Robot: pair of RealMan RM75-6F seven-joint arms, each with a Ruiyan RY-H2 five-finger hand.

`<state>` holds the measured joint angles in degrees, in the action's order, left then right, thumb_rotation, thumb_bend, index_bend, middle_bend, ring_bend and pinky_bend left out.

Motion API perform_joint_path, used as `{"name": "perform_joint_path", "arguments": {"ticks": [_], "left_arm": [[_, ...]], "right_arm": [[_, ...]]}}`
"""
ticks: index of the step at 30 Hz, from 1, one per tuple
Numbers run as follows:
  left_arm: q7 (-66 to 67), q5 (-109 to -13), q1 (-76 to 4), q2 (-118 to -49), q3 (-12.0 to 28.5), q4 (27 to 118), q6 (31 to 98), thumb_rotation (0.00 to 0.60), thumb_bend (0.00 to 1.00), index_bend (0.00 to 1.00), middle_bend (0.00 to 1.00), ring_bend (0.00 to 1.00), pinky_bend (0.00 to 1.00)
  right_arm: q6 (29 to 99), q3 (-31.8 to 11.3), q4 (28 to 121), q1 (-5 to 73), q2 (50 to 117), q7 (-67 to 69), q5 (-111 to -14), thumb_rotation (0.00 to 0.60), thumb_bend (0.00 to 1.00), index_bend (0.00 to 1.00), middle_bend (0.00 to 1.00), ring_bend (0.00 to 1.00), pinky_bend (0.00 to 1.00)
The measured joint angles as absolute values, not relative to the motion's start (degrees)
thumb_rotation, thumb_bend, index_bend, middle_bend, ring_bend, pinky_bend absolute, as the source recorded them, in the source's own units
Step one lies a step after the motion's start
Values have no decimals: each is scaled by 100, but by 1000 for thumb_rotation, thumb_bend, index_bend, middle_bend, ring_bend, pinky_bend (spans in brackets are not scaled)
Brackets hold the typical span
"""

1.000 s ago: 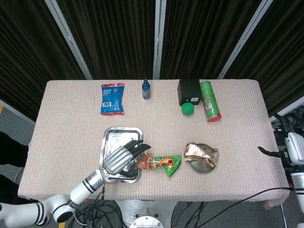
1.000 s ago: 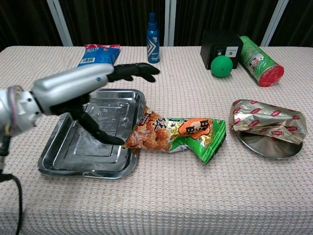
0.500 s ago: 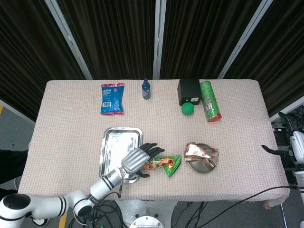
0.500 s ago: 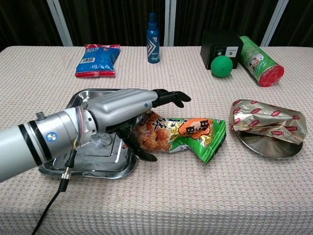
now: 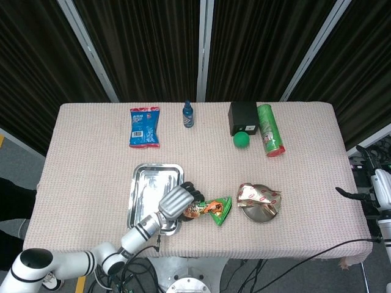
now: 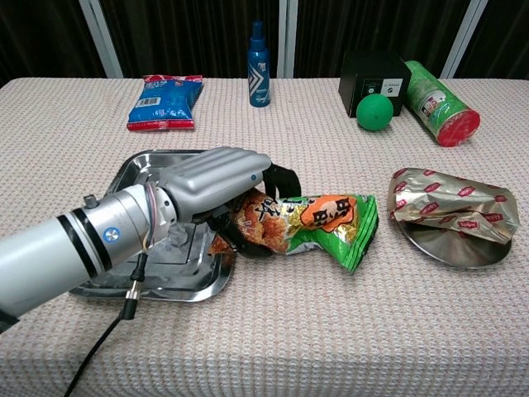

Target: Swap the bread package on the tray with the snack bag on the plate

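1. Green and orange foil marks the snack package (image 6: pixel 306 227), which lies with its long axis running left to right, its left end overlapping the right rim of the metal tray (image 6: pixel 124 186) and its right end out on the tabletop (image 6: pixel 273 347).

2. On that left end sits the left hand (image 6: pixel 219 186), fingers curled over and around the package, so I judge it clamped on it; the chest view shows the green end raised a little off the cloth.

3. Which packet the task calls the bread and which the snack bag I cannot settle from the print; I take the one in the hand for the tray's item.

4. Its partner, a crumpled gold packet with red marks (image 6: pixel 450 207), rests on the round plate (image 6: pixel 450 248), well apart to the right of the held package and straight along its long axis.

5. The right hand (image 5: pixel 343 193) shows at the table's far right edge in the head view; its fingers are apart. The left arm is the nearer one to the plate.

6. A knitted beige cloth covers the tabletop, and bare cloth lies between package and plate for a set-down. Along the far edge stand a blue packet (image 6: pixel 165 101), a blue bottle (image 6: pixel 259 66), a black box (image 6: pixel 374 78), a green ball (image 6: pixel 375 111) and a green can (image 6: pixel 436 102).
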<state>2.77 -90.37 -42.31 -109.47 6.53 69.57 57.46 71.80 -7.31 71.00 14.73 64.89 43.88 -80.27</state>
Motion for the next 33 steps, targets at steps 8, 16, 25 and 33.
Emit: {"name": "perform_joint_path", "arguments": {"ticks": [8,16,25,33], "left_arm": [[333,-9108,-4221,-10938,574,6966,5986,600,307,556,544,487,313],[537,-9184,-4006,-10282,609,7851,6561,600,307,557,545,488,306],[555,-8660,-3586,-9653,546,7824,6648,600,220,482,452,388,299],[335,-8416,-3380,-9440,363,7472,6464,600,118,126,153,82,199]], "right_arm": [[7070,-729,7191,1460,6427,4271,-8008,600,0,0,72,0,187],[7067,-769,7291,1430,6368,4203,-7982,600,0,0,74,0,187],[7044,-784,7489,1455,6374,3995,-8013,600,0,0,74,0,187],[7072,-827,7551,1472,6397,3901,-8023,600,0,0,78,0,187]]}}
